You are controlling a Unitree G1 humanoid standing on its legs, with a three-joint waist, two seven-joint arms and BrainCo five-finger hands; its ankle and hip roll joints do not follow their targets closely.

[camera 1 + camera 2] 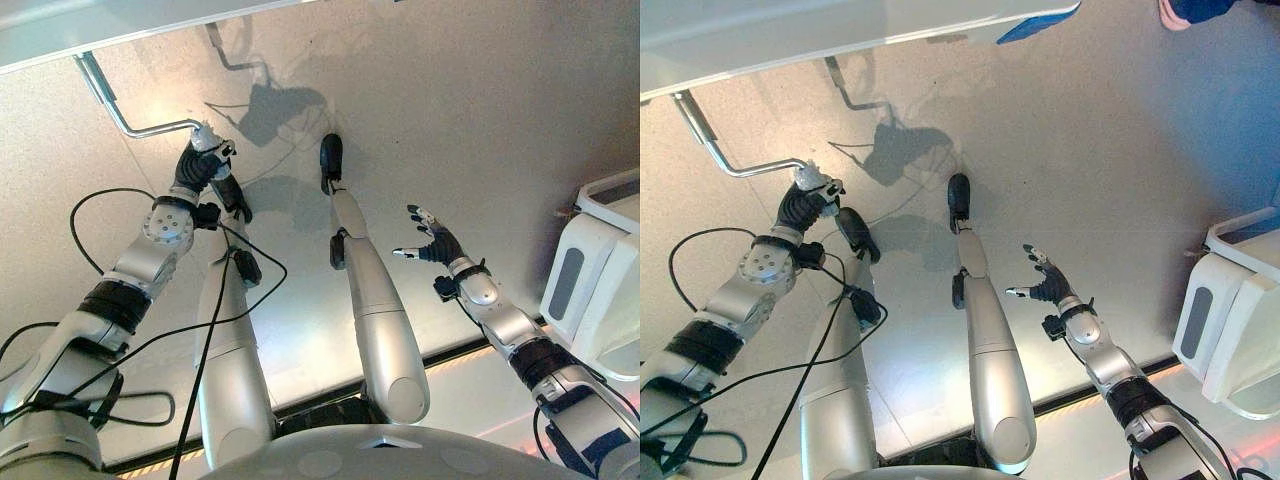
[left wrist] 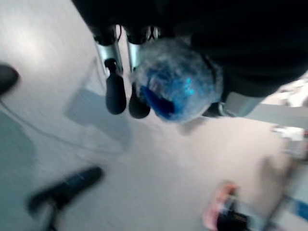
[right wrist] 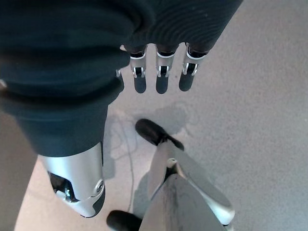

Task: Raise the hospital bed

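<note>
Reaching up at the left, the left hand [image 1: 203,152] sits at the free end of the crank [image 1: 120,108], a bent metal rod running out from under the bed [image 1: 110,25]. Its fingers seem curled round the grip, though the wrist view is too smeared to be sure. Being rigid steel, smooth and probably slippery, the crank should turn stiffly under load; the offset end is the place to hold. Farther right, the right hand [image 1: 1045,280] hangs over bare floor [image 1: 1120,150], fingers spread and empty.
</note>
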